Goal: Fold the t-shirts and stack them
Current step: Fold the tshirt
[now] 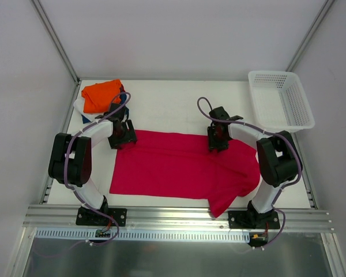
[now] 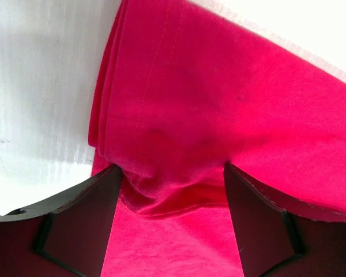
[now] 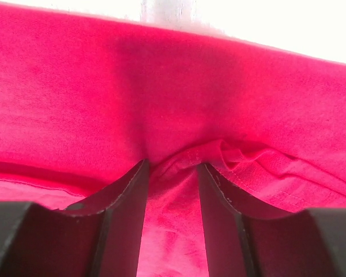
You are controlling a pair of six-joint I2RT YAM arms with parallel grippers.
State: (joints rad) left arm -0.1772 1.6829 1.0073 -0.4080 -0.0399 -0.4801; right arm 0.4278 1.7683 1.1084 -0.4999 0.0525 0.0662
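Crimson t-shirt (image 1: 179, 164) lies spread over the near half of the table (image 1: 167, 107), one sleeve drooping off the near edge by the right arm base. Left claw (image 1: 122, 138) is wide open at the shirt's far-left corner, cloth bunched between its fingers. Right claw (image 1: 217, 143) is narrow, pinching a fold on the far edge. Far left: folded orange t-shirt (image 1: 101, 95) on top of a white t-shirt (image 1: 78, 106). Basket (image 1: 279, 99) far right.
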